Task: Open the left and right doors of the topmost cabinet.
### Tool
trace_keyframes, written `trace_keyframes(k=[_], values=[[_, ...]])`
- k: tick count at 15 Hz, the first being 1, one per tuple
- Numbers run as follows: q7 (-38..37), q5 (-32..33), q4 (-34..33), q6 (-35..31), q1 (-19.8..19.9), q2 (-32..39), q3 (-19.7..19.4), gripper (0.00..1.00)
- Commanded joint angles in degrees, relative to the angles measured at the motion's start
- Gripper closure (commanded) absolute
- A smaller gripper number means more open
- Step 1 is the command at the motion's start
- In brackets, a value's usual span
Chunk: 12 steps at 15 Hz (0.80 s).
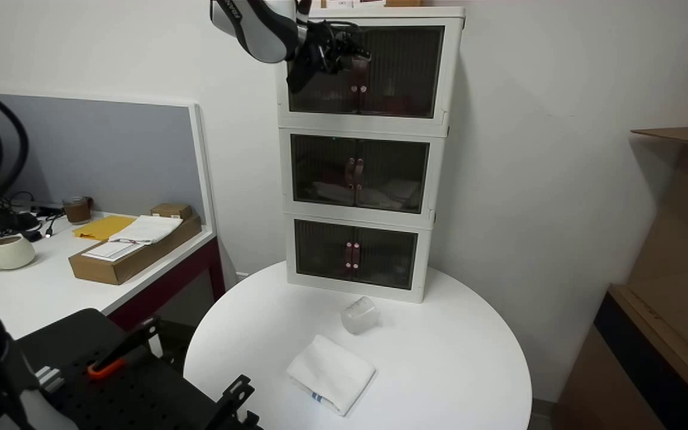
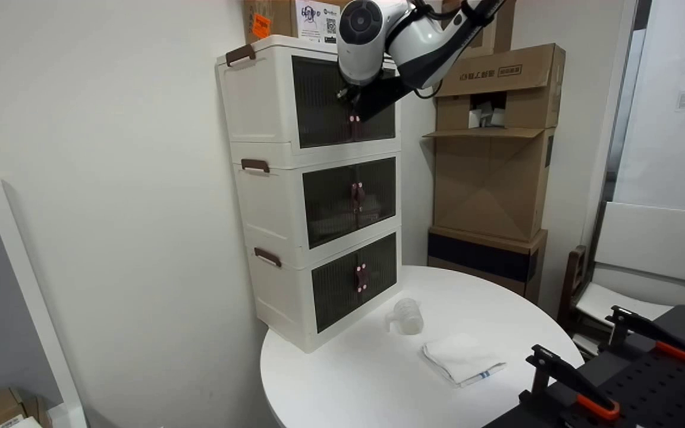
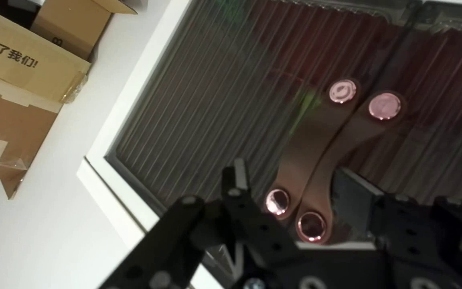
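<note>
The topmost cabinet [image 1: 448,77] [image 2: 253,98] is the top white tier of the stack in both exterior views. Its left door [image 1: 323,98] [image 2: 319,107] and right door [image 1: 407,71] [image 2: 385,128] are shut. The wrist view stands turned over, so the right door [image 3: 191,104] lies left and the left door [image 3: 451,132] lies right. Two brown handles with pink rivets, the right door's [image 3: 309,140] and the left door's [image 3: 323,180], meet at the centre seam. My gripper [image 3: 297,180] [image 1: 359,57] is open, one finger on each side of the handle pair. Contact cannot be told.
Two like tiers, middle [image 1: 436,179] and bottom [image 1: 424,257], stand below on the round white table [image 1: 451,358]. A clear cup [image 1: 360,315] and a folded white towel [image 1: 332,373] lie on it. Cardboard boxes [image 2: 488,184] are stacked beside the cabinet; others [image 2: 268,18] sit on top.
</note>
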State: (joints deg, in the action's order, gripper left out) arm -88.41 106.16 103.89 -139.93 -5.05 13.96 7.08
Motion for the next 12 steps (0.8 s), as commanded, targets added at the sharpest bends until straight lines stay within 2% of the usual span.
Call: trace_keyframes(k=[1,3,5,7,9,12], values=[[0.81,1.78,-0.26,-0.66,0.53,-0.23,-0.67,0.80],[1.19,2.08,0.04,-0.78,0.39,-0.12,-0.62,0.95],[1.43,2.63,0.37,-0.60,0.18,0.04,-0.52,1.00],[1.72,3.39,1.03,-0.37,-0.01,-0.14,-0.41,0.96],[2.89,3.86,2.52,-0.15,-0.16,-0.77,-0.24,1.00],[4.70,4.09,5.62,-0.61,-0.16,-2.47,-0.03,0.97]])
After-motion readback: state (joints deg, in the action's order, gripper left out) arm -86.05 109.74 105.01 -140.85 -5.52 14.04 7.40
